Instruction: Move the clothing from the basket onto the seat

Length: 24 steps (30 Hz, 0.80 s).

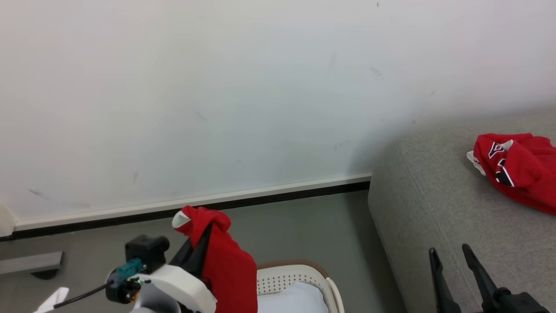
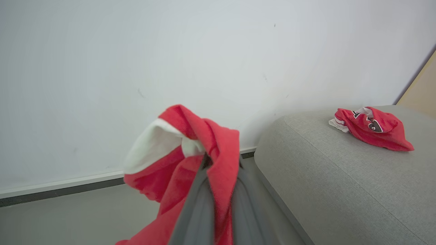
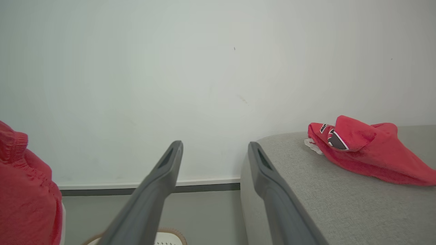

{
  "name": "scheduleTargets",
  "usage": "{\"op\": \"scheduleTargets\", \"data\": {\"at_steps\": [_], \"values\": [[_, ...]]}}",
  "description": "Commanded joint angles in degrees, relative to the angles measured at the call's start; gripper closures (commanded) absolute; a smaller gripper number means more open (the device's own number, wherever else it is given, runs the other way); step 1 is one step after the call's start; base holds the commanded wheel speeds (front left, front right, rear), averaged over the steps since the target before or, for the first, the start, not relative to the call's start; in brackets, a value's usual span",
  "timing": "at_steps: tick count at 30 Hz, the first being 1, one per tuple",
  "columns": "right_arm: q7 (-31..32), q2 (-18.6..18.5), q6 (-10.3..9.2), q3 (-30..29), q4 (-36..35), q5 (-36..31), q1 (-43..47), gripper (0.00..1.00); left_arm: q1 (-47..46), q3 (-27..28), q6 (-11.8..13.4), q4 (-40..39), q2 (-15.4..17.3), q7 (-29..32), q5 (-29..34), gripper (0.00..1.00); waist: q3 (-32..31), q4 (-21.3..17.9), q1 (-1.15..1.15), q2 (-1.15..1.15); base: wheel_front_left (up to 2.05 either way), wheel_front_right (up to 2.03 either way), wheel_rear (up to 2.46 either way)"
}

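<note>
Left gripper (image 2: 221, 163) is clamped on a red garment (image 2: 218, 143), with the cloth bunched over and between the fingertips. It's holding it up in the air right above the basket (image 1: 295, 266), which sits on the floor (image 1: 304, 226) just off the left end of the sofa (image 1: 434, 208). Right gripper (image 1: 448, 250) is empty, fingers spread apart, parked by the sofa's front edge.

So I'd call this the carry step: the piece is out of the basket but not over the seat yet. Another red garment (image 1: 521, 169) is already lying on the sofa, well in from the left end and toward the back edge by the wall (image 1: 260, 87).

The held one hangs pretty much straight down, so its long axis is vertical, with the tail dropping to the basket rim. A white-trimmed bit pokes up and to the left at the top. The one on the sofa lies crumpled, its long side running roughly left to right along the wall, white tag end facing the sofa's left end.

The next move probably brings the two grippers together near the basket, with the right one taking the garment as the left one opens. Can't tell whether the pale stuff inside the basket is more laundry.
</note>
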Motion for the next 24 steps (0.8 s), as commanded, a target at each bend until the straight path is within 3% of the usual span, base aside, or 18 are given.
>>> {"op": "scheduleTargets", "data": {"at_steps": [1,8,15,24], "values": [[0.05,-0.15,-0.15,0.33,-0.11,-0.33,0.8,0.0,1.16,0.3,0.39,-1.74,0.7,0.8,-0.36,1.0,-0.54,0.1,0.02,0.0,0.0,0.0,0.0],[0.05,-0.14,-0.15,1.42,-0.93,-0.72,0.94,0.0,3.86,0.33,2.49,-12.84,2.59,5.53,-0.76,1.0,-1.01,0.74,0.02,0.0,0.0,0.0,0.0],[0.05,-0.14,-0.15,5.16,-1.79,-2.44,-1.09,0.0,4.52,-0.34,3.11,-17.92,2.86,8.02,-0.87,1.0,-0.54,0.86,0.02,0.0,0.0,0.0,0.0],[0.05,-0.19,-0.15,23.4,-1.49,-2.28,-6.6,0.0,2.89,-2.88,3.28,-21.77,1.97,10.22,-0.09,1.0,-0.22,1.12,0.02,0.0,0.0,0.0,0.0]]}}
